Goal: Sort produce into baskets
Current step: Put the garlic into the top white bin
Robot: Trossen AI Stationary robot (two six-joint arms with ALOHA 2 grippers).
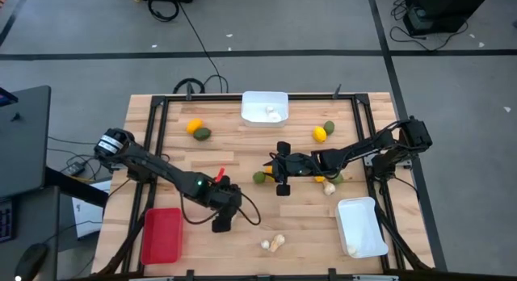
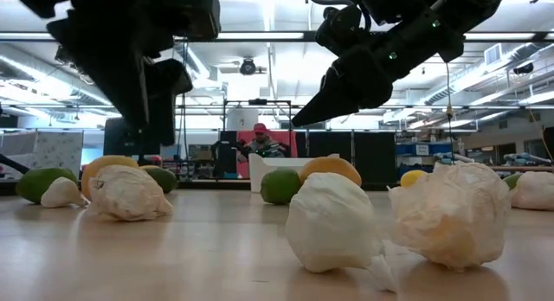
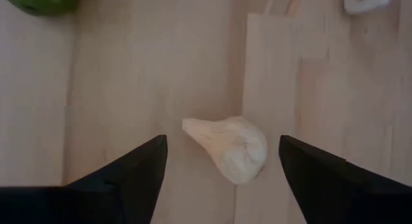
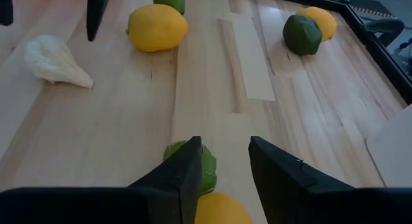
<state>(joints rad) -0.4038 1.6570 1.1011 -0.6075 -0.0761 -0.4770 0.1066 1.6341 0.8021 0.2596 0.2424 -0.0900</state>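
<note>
My left gripper [image 1: 220,226] [image 3: 223,139] hangs open over the table's near left, pointing steeply down. A pale garlic-like piece [image 3: 228,147] [image 4: 55,60] lies on the wood below, between its fingers and untouched. My right gripper [image 1: 271,172] [image 4: 224,141] hovers mid-table, open with a narrow gap, above a green fruit [image 4: 207,172] and a yellow fruit [image 4: 219,212], both resting on the table. The red basket [image 1: 161,235] sits at the near left. One white basket [image 1: 265,99] is at the far middle and another [image 1: 359,220] at the near right.
Two pale pieces [image 1: 271,243] lie near the front edge, and another [image 1: 327,186] lies by the right arm. Yellow-and-green pairs sit at the far left [image 1: 198,131] and far right [image 1: 323,132]. A black frame [image 1: 153,119] borders the table. A person [image 2: 260,145] sits in the room behind.
</note>
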